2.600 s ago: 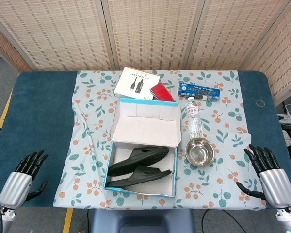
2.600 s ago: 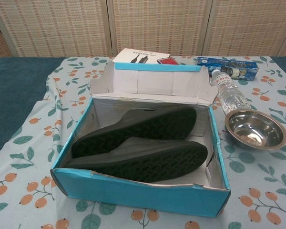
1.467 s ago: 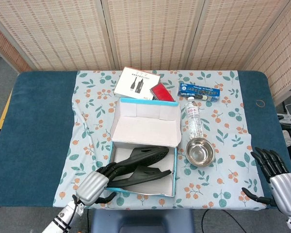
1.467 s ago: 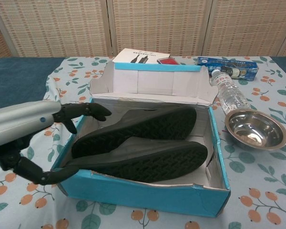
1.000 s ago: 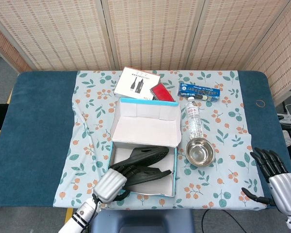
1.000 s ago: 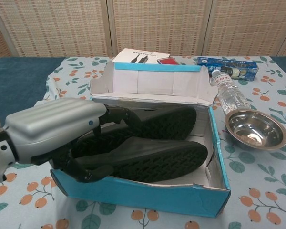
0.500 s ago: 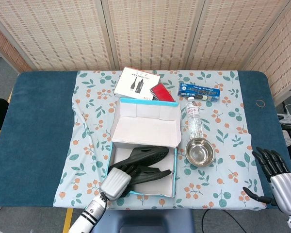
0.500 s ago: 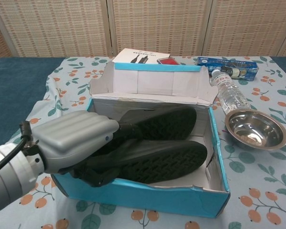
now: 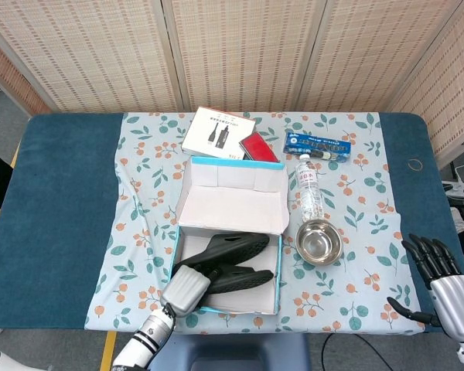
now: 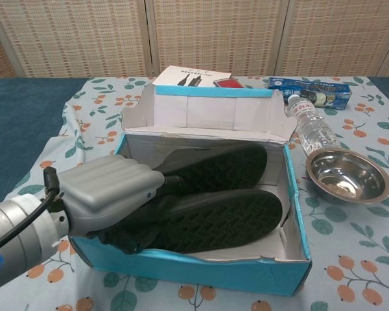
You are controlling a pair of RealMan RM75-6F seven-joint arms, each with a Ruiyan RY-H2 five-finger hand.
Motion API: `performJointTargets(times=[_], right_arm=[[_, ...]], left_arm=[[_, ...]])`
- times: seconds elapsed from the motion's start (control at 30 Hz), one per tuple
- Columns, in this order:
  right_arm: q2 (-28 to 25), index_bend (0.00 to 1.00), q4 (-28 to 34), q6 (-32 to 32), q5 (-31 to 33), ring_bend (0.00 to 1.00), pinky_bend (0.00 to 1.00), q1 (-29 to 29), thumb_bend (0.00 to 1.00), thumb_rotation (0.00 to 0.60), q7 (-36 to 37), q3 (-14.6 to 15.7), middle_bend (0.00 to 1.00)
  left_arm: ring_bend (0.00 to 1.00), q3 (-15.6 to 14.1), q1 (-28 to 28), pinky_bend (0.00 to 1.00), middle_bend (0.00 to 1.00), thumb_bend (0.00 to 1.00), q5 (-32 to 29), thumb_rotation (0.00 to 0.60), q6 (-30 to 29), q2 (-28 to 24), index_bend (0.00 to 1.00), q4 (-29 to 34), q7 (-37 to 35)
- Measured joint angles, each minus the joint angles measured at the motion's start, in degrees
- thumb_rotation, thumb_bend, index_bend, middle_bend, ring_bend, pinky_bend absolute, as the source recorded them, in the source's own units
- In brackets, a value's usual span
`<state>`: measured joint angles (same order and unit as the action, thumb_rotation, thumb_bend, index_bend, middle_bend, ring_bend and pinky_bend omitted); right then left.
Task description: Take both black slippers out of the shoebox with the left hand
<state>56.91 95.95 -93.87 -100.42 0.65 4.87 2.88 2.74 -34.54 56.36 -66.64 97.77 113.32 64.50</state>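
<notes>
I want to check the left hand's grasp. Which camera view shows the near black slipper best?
The chest view: the near black slipper fills the shoebox front, tread visible, its end under the left hand. The head view shows it small, from above, partly hidden by the hand.

This looks like a staged robot test room rather than a home. Woven folding screens (image 9: 240, 50) wall off the back, bare grey floor (image 9: 4, 116) shows beside them, and the table (image 9: 54, 201) wears blue padding under a flowered cloth (image 9: 356, 224) strewn with unrelated props.
</notes>
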Motion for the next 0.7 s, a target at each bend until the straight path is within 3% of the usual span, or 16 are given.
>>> performJointTargets(times=[0.13, 0.43, 0.7], right_arm=[[0.0, 0.0, 0.0, -0.1, -0.1, 0.0, 0.0, 0.1, 0.13, 0.416, -0.1, 0.0, 0.0], [0.2, 0.0, 0.1, 0.2, 0.0, 0.0, 0.0, 0.1, 0.13, 0.416, -0.5, -0.1, 0.0], [0.3, 0.0, 0.1, 0.3, 0.1, 0.0, 0.0, 0.1, 0.13, 0.415, -0.6, -0.2, 0.0]], left_arm=[[0.49, -0.4, -1.0, 0.55, 0.56, 0.38, -2.1, 0.6, 0.4, -0.9, 0.52, 0.6, -0.1], [0.47, -0.5, -4.3, 0.53, 0.52, 0.38, -8.1, 0.6, 2.1, -2.7, 0.43, 1.9, -1.3], [0.48, -0.7, -7.5, 0.54, 0.54, 0.38, -12.7, 0.6, 2.8, -3.7, 0.47, 2.3, -2.3]])
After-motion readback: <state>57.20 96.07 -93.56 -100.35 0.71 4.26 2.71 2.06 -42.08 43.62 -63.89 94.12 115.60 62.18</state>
